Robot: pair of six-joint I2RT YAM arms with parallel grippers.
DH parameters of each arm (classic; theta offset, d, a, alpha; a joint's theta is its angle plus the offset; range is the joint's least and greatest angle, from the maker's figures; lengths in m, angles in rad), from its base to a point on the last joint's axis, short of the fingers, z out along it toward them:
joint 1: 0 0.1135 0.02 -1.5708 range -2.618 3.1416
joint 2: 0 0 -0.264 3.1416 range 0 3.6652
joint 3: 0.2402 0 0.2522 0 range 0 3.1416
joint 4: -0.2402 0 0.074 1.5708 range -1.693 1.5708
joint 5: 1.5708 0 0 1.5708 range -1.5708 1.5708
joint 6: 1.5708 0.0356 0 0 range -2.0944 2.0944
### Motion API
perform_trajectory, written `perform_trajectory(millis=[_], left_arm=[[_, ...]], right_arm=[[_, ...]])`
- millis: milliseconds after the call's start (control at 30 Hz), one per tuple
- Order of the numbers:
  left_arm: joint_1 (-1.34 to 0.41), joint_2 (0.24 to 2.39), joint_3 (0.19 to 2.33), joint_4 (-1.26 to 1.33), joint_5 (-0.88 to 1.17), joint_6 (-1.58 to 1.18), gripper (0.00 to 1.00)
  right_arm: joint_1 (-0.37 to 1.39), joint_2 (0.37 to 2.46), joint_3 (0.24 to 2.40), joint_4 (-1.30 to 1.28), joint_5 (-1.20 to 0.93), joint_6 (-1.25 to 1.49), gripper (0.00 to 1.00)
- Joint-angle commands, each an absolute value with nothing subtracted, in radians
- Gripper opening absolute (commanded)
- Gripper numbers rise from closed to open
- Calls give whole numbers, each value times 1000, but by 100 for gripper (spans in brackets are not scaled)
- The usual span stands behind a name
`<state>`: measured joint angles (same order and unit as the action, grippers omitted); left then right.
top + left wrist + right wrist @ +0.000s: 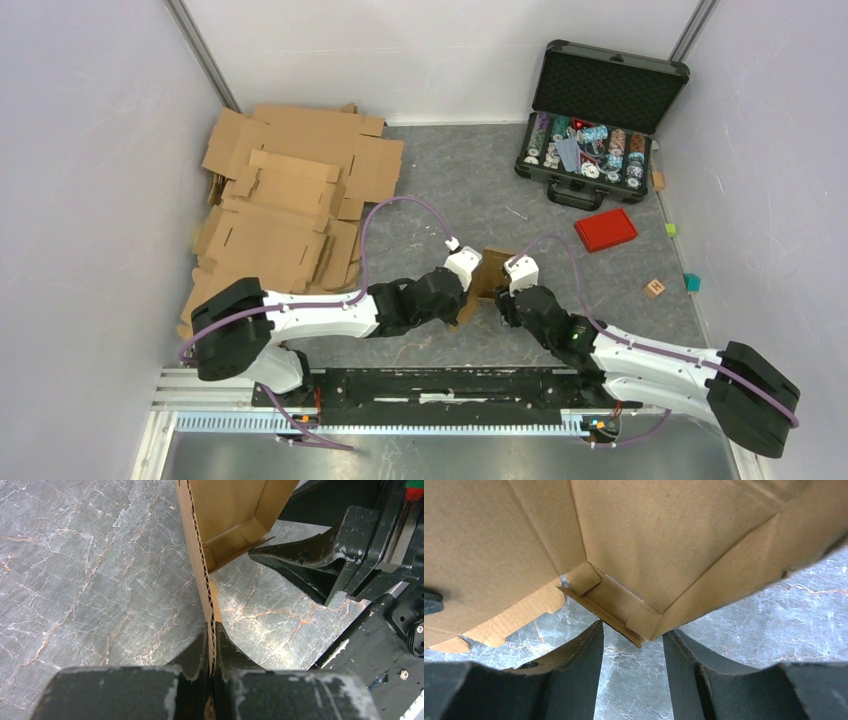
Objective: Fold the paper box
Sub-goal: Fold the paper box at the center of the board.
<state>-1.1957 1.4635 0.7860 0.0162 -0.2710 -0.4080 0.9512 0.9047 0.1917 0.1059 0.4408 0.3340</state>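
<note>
Left wrist view: left tool (212, 630) clenched on the corrugated edge of one paper box (225, 510) wall. The box is half-formed and sits over the desk (75, 580) between both arms. Right tool (633, 645) is just beside the box, released, jaws about half apart astride a lower corner tab; contact unclear. Judged light, stiff in the panels, weak at creases; best gripped on wall edges. Black case (600, 120) is well beyond the box.

Left arm (320, 312) and right arm (650, 352) are stretched low and converge, with the wrists nearly meeting ahead of the bases. Left gripper (212, 630): fingers pinched tight on the box (225, 510) wall edge. Right gripper (633, 630): fingers parted, tips just below the box corner.
</note>
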Motion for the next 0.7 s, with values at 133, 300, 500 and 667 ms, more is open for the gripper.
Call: perform_trajectory(millis=[133,300,500,667], left_arm=[[-1205,1480,828,38,-204,-374,2],[-1204,1479,829,40,-198,-375,2],[-1204,1481,828,41,-190,-375,2],[-1205,1485,827,53,-171,-379,2]], right_arm=[[951,929,192,204,465,360,51],[951,956,191,214,470,362,50],[953,983,187,248,498,385,43],[952,995,178,279,529,408,38]])
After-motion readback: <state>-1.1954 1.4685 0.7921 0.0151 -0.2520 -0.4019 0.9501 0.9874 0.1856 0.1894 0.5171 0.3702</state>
